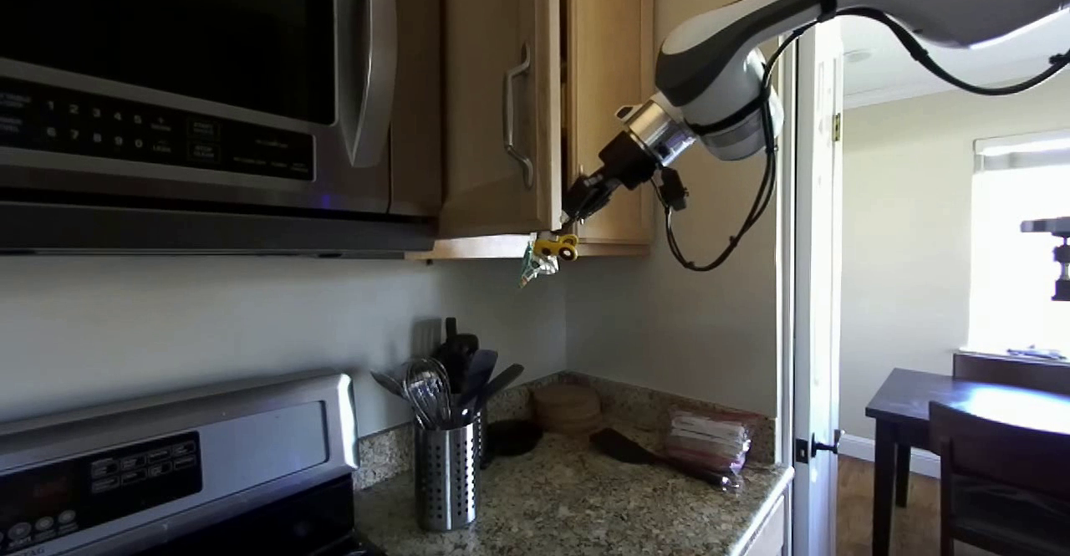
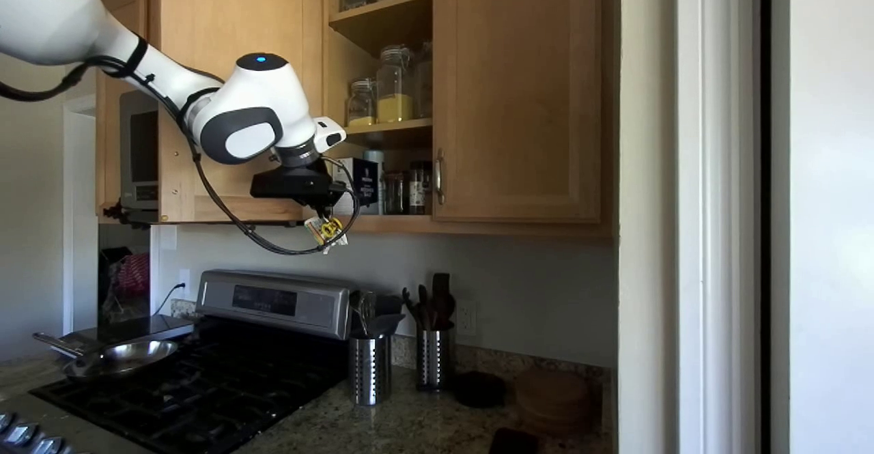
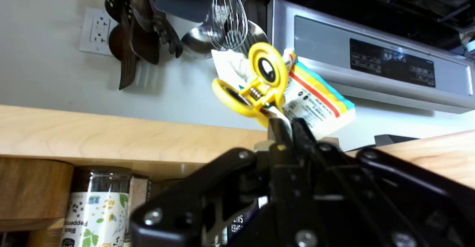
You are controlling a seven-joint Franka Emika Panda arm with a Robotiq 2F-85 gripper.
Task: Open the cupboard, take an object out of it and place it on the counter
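1. The jaws of the gripper (image 3: 290, 130) are clamped on a small packet (image 3: 315, 109); whether the yellow clip (image 3: 274, 85) attached to it is also pinched cannot be told.
2. The packet is held tilted near the lower edge of the cupboard (image 2: 410, 224), well above the counter (image 1: 577, 506).
3. One cupboard door (image 2: 239, 24) is swung outward, and the second door (image 2: 522, 92) beside it is closed.
4. On the exposed shelves (image 2: 389, 17), glass jars (image 2: 394, 92) and a box (image 2: 367, 181) are seen.
5. On the counter, a perforated steel holder (image 1: 447, 476) filled with utensils (image 1: 479, 372) is placed just beside the stove (image 1: 284, 435), and a second holder (image 2: 435, 358) is placed near the wall (image 2: 532, 310).
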